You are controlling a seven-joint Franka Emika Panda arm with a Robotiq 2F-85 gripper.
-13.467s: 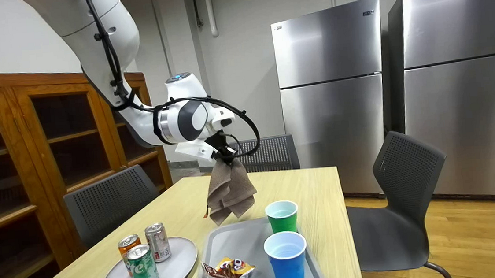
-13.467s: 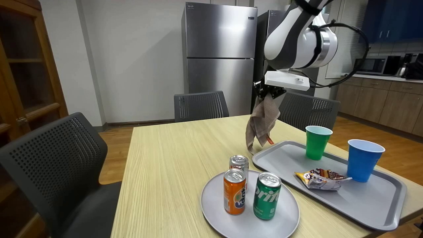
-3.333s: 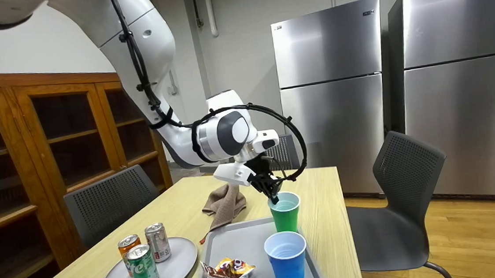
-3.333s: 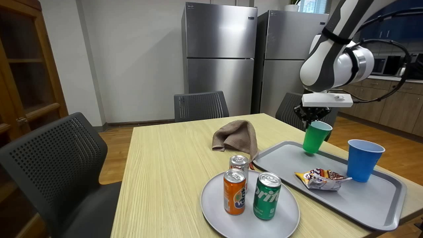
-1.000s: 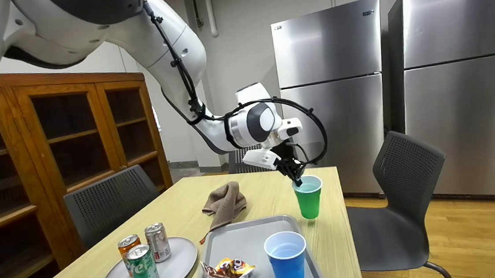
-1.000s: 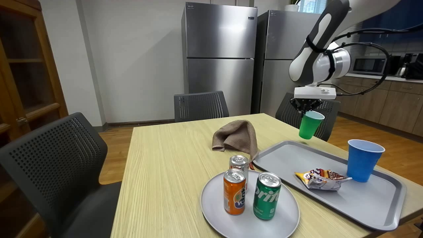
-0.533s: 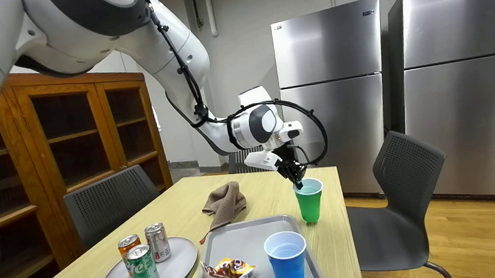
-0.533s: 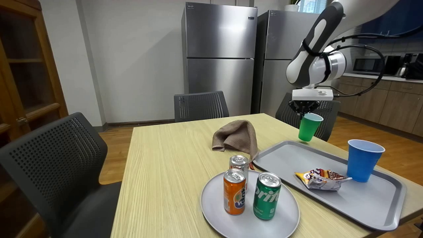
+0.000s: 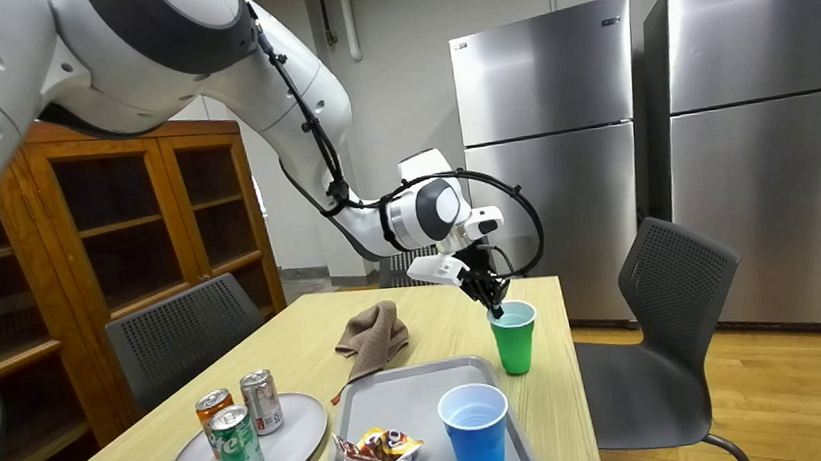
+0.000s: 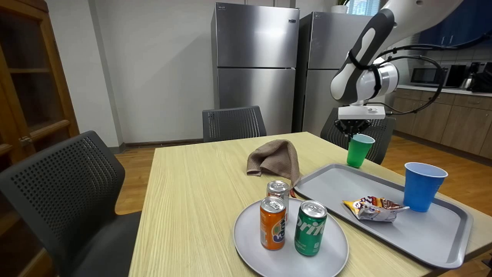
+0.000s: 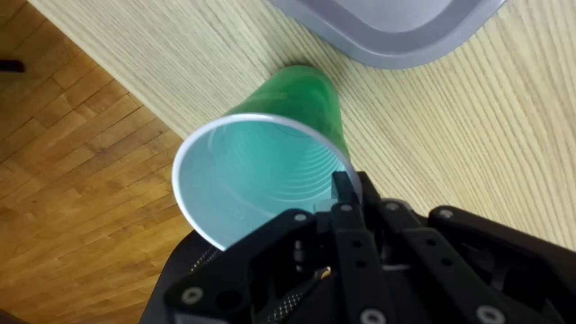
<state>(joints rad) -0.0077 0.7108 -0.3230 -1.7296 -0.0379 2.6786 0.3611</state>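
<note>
In an exterior view, right of the grey tray point(image 9: 402, 400), the tool point(image 9: 496, 313) pinches the left rim of a green cup point(image 9: 514, 349), its base at or just above the pale tabletop point(image 9: 558, 387), hard to tell which. Likely thin plastic: light, slick, easily buckled, so the stiffer rim is best held. Farther right come a dark chair point(image 9: 657, 387) and a steel refrigerator point(image 9: 773, 187).
</note>
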